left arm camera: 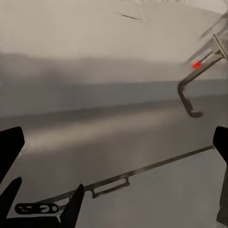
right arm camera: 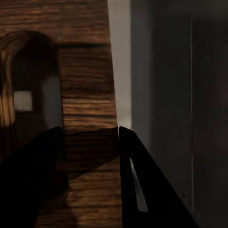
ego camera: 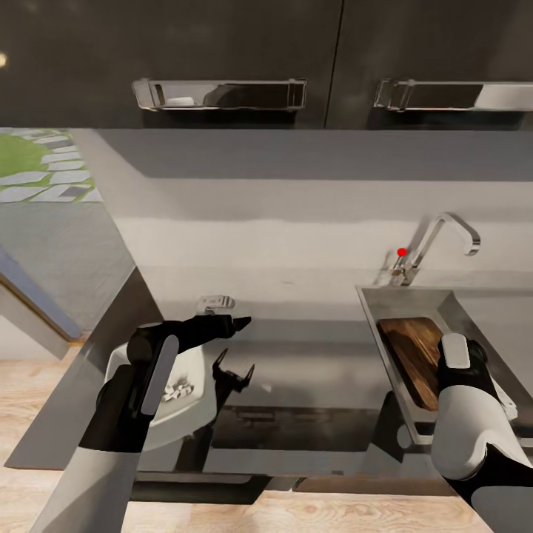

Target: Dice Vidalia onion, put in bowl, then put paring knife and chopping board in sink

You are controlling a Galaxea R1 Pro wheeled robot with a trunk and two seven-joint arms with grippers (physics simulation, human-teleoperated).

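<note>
The dark wood-grain chopping board (ego camera: pixel 409 354) lies tilted inside the steel sink (ego camera: pixel 369 297). My right gripper (right arm camera: pixel 90 142) is down in the basin, one finger in the board's oval slot (right arm camera: pixel 33 85) and the other outside the board's edge, shut on the strip of chopping board (right arm camera: pixel 88 95) between them. In the head view my right wrist (ego camera: pixel 459 363) hides that grip. The white bowl (ego camera: pixel 185 418) stands on the countertop (ego camera: pixel 311 355) at the left with pale diced pieces (ego camera: pixel 178 389) in it. My left gripper (ego camera: pixel 234 369) hangs open and empty just right of the bowl. The paring knife is out of view.
The chrome tap (ego camera: pixel 446 235) with its red knob (ego camera: pixel 402 252) rises behind the sink, and both appear in the left wrist view as tap (left arm camera: pixel 189 97) and knob (left arm camera: pixel 195 65). Black upper cabinets with chrome handles (ego camera: pixel 220 94) hang overhead. A window (ego camera: pixel 37 166) opens at the left.
</note>
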